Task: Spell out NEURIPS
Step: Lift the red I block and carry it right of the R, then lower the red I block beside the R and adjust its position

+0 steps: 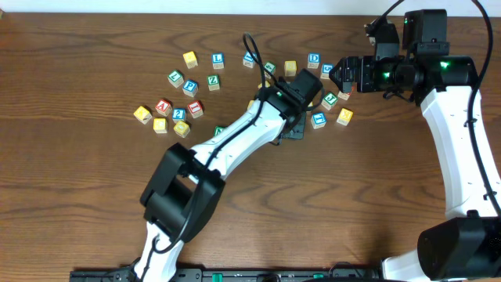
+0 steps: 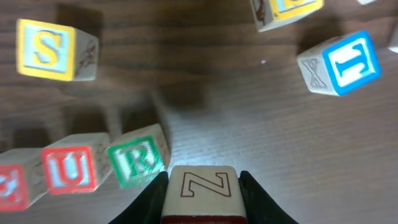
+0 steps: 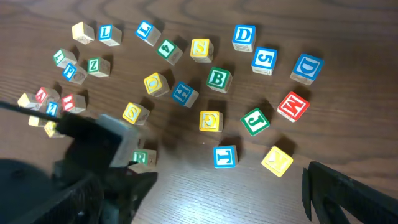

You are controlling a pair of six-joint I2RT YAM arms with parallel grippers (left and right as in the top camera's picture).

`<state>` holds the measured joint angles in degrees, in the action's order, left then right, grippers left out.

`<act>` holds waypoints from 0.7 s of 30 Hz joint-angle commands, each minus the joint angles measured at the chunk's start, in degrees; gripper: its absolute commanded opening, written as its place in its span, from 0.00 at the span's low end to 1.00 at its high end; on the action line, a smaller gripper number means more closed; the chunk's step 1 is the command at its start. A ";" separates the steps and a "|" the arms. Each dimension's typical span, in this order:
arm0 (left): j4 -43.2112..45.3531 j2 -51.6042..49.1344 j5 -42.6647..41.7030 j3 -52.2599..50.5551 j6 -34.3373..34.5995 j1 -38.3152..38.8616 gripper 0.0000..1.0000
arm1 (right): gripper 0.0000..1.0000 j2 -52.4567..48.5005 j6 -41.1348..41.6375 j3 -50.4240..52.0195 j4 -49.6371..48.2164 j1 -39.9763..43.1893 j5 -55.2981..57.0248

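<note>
- The wooden counter [image 1: 78, 204] carries a loose scatter of lettered cubes across its far half.
- The left arm [image 1: 227, 145] reaches diagonally from the near edge into the middle of that scatter. The right arm [image 1: 462, 133] bends in from the right side towards the scatter's right end.
- The right fingers [image 3: 348, 193] stand wide apart with nothing between them.
- The left fingers [image 2: 146, 200] are clamped on a pale cube [image 2: 202, 190], one finger on each side face. Its top shows a brown outlined letter that could be N or Z.
- The pale cube is held in the air near the right end of a short row, just beside the green R cube [image 2: 137, 162]. It is lifted off the counter.
- Left of R comes the red U cube [image 2: 71, 169], then a red-lettered cube [image 2: 12, 186] cut off by the frame edge.
- The yellow S cube [image 2: 53, 50] lies apart beyond the row's left part, and the blue I cube [image 2: 342, 62] lies apart to the right.
</note>
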<state>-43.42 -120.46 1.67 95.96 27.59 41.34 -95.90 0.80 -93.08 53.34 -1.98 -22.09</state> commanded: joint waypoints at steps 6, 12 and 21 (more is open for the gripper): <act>2.58 -4.09 0.70 -0.50 2.32 -0.39 0.27 | 0.99 -0.02 -0.66 -0.92 0.09 0.39 0.09; 3.21 -5.25 0.70 -0.50 2.75 -0.39 0.27 | 0.99 -0.02 -0.66 -0.92 0.09 0.39 0.09; 3.48 -6.86 0.70 -0.52 3.19 -0.39 0.27 | 0.99 -0.02 -0.66 -0.92 0.09 0.39 0.09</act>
<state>-40.01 -125.80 1.67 95.96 30.04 41.19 -95.90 0.80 -93.08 53.32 -1.98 -22.09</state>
